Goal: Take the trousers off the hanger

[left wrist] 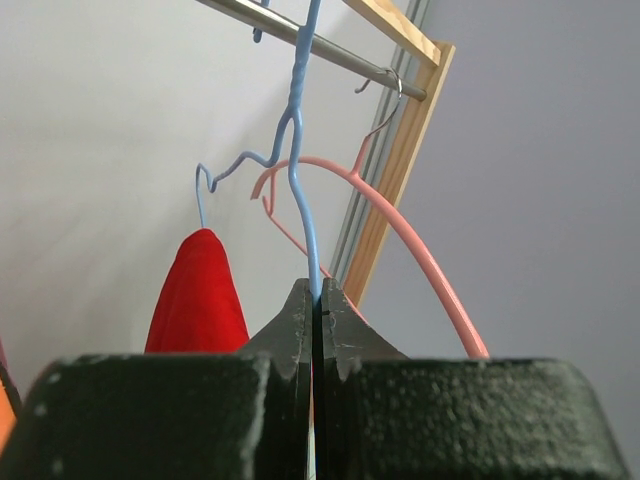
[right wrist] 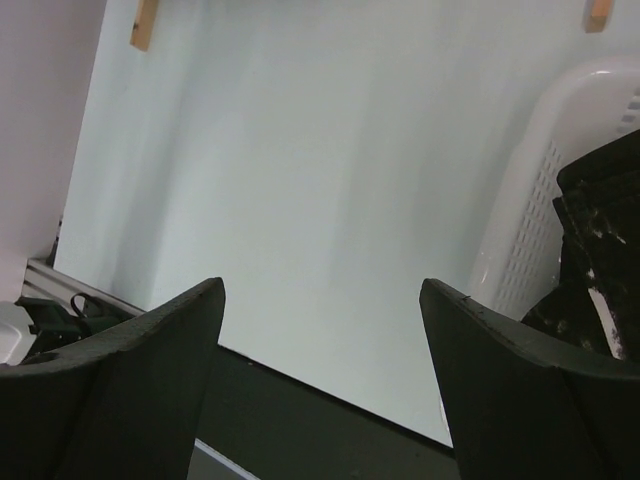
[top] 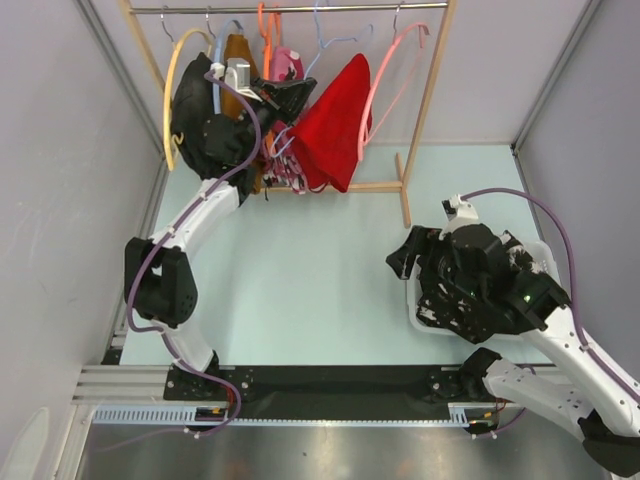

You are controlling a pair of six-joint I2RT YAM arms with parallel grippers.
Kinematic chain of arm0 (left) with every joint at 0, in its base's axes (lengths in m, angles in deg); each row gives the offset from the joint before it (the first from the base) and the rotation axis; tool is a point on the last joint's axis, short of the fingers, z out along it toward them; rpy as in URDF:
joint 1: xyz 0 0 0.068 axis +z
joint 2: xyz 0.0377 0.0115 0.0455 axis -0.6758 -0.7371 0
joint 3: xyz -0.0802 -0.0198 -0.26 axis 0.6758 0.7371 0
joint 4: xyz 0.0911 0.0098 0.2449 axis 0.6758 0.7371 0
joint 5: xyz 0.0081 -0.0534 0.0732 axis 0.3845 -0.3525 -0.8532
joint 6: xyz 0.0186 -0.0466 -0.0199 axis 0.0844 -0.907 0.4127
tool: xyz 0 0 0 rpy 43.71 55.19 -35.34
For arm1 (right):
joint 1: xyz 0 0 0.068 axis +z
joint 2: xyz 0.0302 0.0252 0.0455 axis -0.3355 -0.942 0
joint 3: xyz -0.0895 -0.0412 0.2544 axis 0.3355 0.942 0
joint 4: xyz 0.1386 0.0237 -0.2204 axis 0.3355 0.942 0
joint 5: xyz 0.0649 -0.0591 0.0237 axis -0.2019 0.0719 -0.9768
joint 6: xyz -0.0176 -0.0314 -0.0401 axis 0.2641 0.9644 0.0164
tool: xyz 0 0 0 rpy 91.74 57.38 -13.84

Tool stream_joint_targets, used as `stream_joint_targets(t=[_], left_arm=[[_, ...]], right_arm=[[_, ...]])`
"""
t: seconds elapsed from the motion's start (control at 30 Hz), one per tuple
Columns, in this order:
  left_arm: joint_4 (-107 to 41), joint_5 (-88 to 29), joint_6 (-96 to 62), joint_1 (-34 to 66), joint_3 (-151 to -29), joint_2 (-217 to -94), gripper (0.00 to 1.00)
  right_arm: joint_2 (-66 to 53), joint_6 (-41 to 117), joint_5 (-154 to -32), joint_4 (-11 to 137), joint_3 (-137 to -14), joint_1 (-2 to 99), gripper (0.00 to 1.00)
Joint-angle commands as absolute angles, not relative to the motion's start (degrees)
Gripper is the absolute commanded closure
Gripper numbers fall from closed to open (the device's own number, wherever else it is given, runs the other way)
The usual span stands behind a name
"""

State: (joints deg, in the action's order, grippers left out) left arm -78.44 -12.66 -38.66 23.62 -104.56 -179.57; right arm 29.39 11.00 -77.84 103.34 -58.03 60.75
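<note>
From above, the left arm reaches to the clothes rack (top: 430,100) at the top of the frame. The left hand (top: 290,98) sits among the hanging garments, just left of the red trousers (top: 335,130). The red trousers hang from a blue hanger (top: 345,42), with a pink hanger (top: 385,70) to the right. At the lower right, the right hand (top: 403,262) hovers over the pale desk (top: 320,270), beside a white basket (top: 545,250).

In the left wrist view, the left hand (left wrist: 313,300) is pinched fully closed on the thin wire of the blue hanger (left wrist: 300,150), which rises to the metal rail (left wrist: 300,35) at the top. The red trousers (left wrist: 200,295) drape over the hanger's end at centre left. The pink hanger (left wrist: 420,250) curves down to the right.

In the right wrist view, the right hand (right wrist: 320,340) is spread wide and holds nothing, with only bare desk (right wrist: 300,150) between its fingers (right wrist: 130,370). At the right edge, the black trousers (right wrist: 600,220), flecked white, lie in the basket (right wrist: 530,200).
</note>
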Motion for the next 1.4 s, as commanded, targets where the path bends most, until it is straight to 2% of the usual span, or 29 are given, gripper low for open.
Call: stream_joint_targets(t=[0.0,0.33,0.4,0.5,0.63,0.67,0.8,0.87,1.0,1.1,1.37], left_arm=[[-105.2,-9.6,-38.6,23.7,-107.2,-175.6,1.00],[-108.4,-7.3,-34.9,24.1,-103.5,-175.5,1.00],[-103.2,-7.5,-33.9,24.1,-104.4,-174.9,1.00],[-81.6,-11.8,-30.8,23.6,-105.2,-172.0,1.00],[-69.3,-18.9,-27.9,21.8,-102.4,-167.7,1.00],[-66.8,-20.5,-27.4,20.8,-102.7,-166.8,0.98],[-57.9,-24.2,-25.7,19.6,-104.5,-166.5,0.66],[-54.1,-24.1,-26.0,19.3,-108.2,-167.5,0.58],[-48.9,-21.2,-26.7,19.3,-111.8,-169.1,0.34],[-40.0,-19.5,-25.6,19.3,-119.7,-172.5,0.29],[-14.9,-16.9,-32.1,19.4,-150.3,-189.2,0.27]], right_arm=[[28.6,12.9,-76.5,102.5,-61.1,61.0,0.14],[26.4,14.5,-76.4,101.7,-61.1,60.2,0.14],[26.4,14.5,-76.7,102.1,-61.6,59.9,0.14],[27.0,13.8,-77.1,102.4,-62.6,59.7,0.14],[28.5,12.4,-78.0,99.7,-61.4,59.9,0.14],[28.6,12.0,-78.3,98.3,-60.7,59.9,0.14],[28.7,11.0,-79.1,97.0,-59.7,60.5,0.14],[29.0,10.7,-79.0,96.2,-59.0,60.9,0.14],[29.9,9.8,-79.5,95.2,-58.1,61.7,0.14],[30.9,9.6,-78.8,96.0,-58.0,62.1,0.14],[33.0,9.4,-77.8,97.6,-58.1,62.3,0.14]])
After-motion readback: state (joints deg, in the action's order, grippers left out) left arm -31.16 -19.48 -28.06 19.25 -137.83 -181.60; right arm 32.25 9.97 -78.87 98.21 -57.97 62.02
